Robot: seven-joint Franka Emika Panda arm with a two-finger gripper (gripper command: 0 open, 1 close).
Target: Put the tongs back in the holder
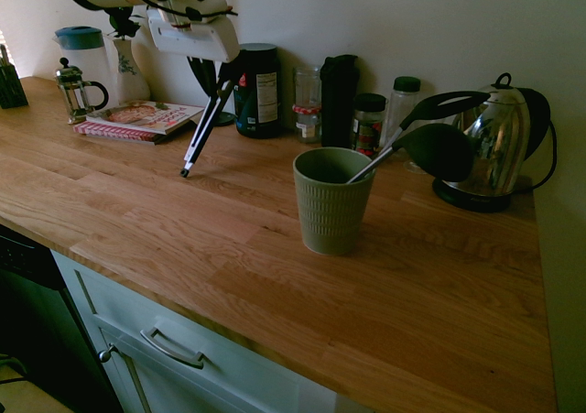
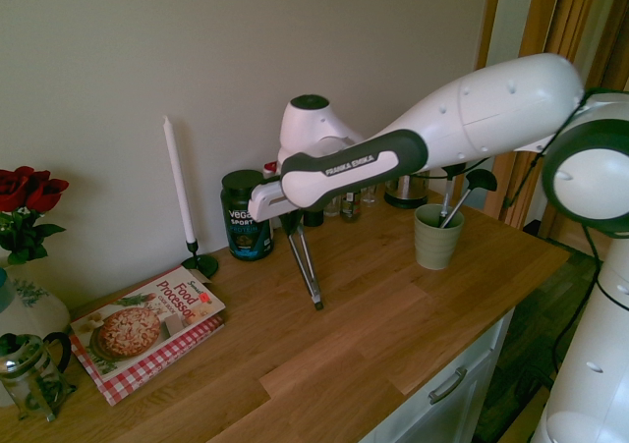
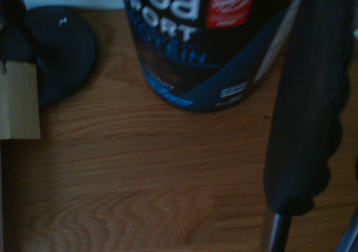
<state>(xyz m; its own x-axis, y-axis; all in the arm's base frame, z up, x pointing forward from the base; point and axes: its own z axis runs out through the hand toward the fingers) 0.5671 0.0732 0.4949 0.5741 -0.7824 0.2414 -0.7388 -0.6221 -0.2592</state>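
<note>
The tongs hang slanted from my gripper, which is shut on their upper end. Their tips sit at the counter or just above it; I cannot tell which. From the other side the tongs show as two slim arms below the gripper. In the wrist view one dark tong arm runs close along the right. The holder, a sage-green ribbed cup, stands upright on the counter to the right of the tongs, well apart from them. The holder has black ladles leaning out of it.
A dark protein tub stands just behind the tongs, with jars and a black bottle along the wall. A kettle sits behind the holder. A cookbook, a candle and a French press stand on the other side.
</note>
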